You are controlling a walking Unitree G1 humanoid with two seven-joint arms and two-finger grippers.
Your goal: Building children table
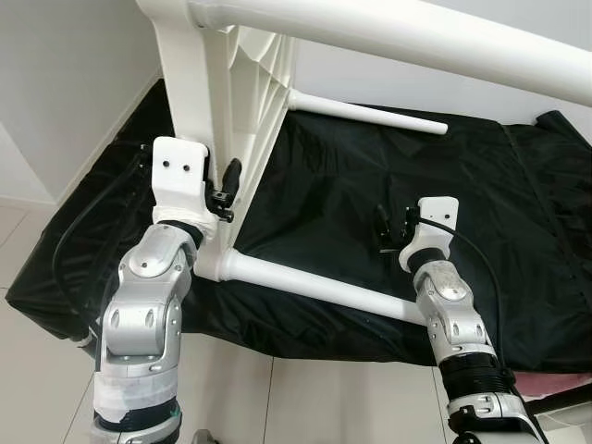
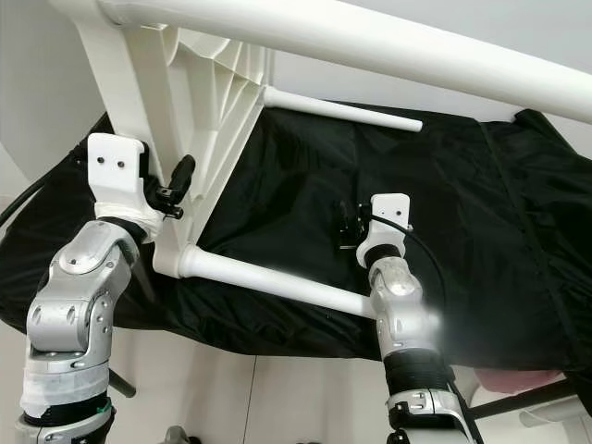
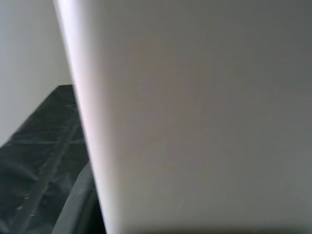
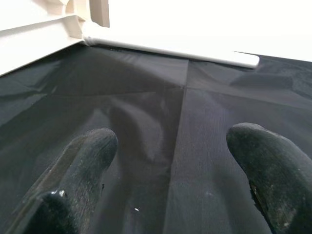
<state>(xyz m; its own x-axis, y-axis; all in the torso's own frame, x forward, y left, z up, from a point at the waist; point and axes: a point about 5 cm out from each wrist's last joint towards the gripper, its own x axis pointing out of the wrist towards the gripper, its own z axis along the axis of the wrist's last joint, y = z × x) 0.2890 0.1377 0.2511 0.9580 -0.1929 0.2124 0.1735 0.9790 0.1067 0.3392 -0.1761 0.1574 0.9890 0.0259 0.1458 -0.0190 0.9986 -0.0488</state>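
Children's table (image 1: 250, 111) tipped on its side on black sheet (image 1: 351, 176); left claw (image 1: 225, 192) at its edge, grip state unclear, right claw (image 1: 396, 227) wide, empty; steady tabletop before moving legs.

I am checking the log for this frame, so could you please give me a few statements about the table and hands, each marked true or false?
1. The left hand is at the table top's edge. True.
2. The right hand grips a leg. False: it is open, holding nothing, over the black sheet.
3. The table top lies flat. False: it stands tilted on its side.
4. Legs are fitted to the top. True.
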